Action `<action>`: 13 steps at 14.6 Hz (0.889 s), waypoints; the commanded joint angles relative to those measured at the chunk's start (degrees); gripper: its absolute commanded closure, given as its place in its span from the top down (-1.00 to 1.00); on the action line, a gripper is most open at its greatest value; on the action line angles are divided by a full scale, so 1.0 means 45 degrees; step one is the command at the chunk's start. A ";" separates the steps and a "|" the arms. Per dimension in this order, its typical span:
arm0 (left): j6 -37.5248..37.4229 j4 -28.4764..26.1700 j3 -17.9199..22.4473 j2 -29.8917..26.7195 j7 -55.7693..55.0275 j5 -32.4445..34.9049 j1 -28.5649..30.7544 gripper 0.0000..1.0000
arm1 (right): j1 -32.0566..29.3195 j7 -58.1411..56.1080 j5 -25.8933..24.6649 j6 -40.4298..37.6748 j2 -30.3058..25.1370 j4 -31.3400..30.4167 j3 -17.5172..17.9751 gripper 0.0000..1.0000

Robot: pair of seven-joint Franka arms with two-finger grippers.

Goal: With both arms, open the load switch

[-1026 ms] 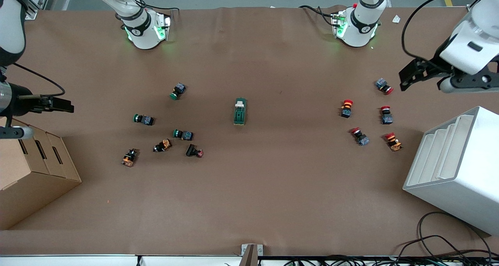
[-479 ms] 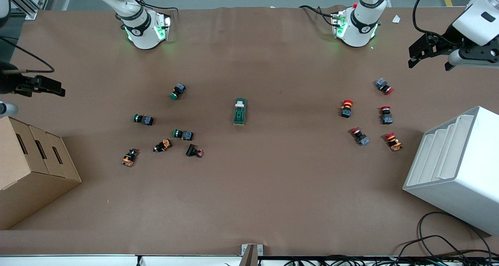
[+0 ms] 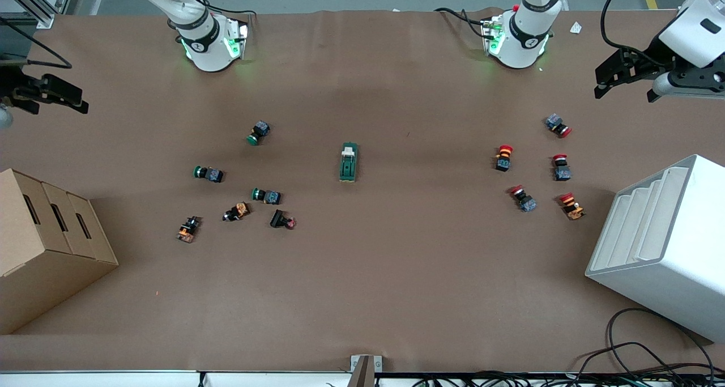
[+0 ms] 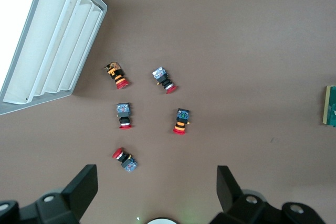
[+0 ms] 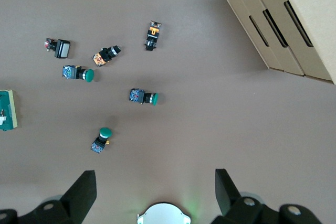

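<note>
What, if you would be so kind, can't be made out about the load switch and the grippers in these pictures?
- Load switch: too small in the front view to read its toggle position; cut off by the frame edge in both wrist views.
- Right gripper: open in its wrist view, but its arm is cut off by the front view's edge.
- Left gripper: open.

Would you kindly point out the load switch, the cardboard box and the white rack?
load switch (image 3: pixel 349 162), front view, green body.
cardboard box (image 3: pixel 39 251), front view, top face.
white rack (image 3: pixel 674 262), front view, side wall.
</note>
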 commanded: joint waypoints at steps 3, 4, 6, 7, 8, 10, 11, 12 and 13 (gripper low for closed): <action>-0.0125 0.0154 0.0040 0.0028 0.0035 -0.0004 0.0024 1.00 | -0.0082 0.0041 0.0204 0.0281 -0.0807 -0.0530 0.0011 1.00; -0.0125 0.0174 0.0040 0.0028 -0.0042 -0.0004 0.0024 1.00 | -0.0082 0.0041 0.0204 0.0223 -0.0866 -0.0511 -0.0008 1.00; -0.0125 0.0232 0.0040 0.0028 -0.0102 -0.0004 0.0005 1.00 | -0.0082 0.0041 0.0204 0.0183 -0.0905 -0.0491 -0.0047 1.00; -0.0125 0.0252 0.0040 0.0047 -0.0083 -0.0004 0.0005 1.00 | -0.0082 0.0041 0.0204 0.0106 -0.0886 -0.0452 -0.0105 1.00; -0.0125 0.0310 0.0040 0.0067 -0.0024 -0.0004 0.0024 1.00 | -0.0082 0.0002 0.0204 0.0086 -0.0886 -0.0452 -0.0106 1.00; -0.0125 0.0622 0.0060 0.0300 0.0190 -0.0004 0.0044 1.00 | -0.0082 -0.0037 0.0398 0.0124 -0.0886 -0.0433 -0.0086 1.00; -0.0145 0.0778 0.0060 0.0359 0.0152 -0.0004 0.0044 1.00 | -0.0082 -0.0056 0.0419 0.0163 -0.0886 -0.0394 -0.0086 1.00; -0.0164 0.0799 0.0060 0.0379 0.0133 -0.0004 0.0044 1.00 | -0.0082 -0.0115 0.0419 0.0202 -0.0866 -0.0374 -0.0086 1.00; -0.0164 0.0799 0.0060 0.0380 0.0133 -0.0004 0.0063 1.00 | -0.0101 -0.0135 0.0419 0.0203 -0.0866 -0.0374 -0.0106 1.00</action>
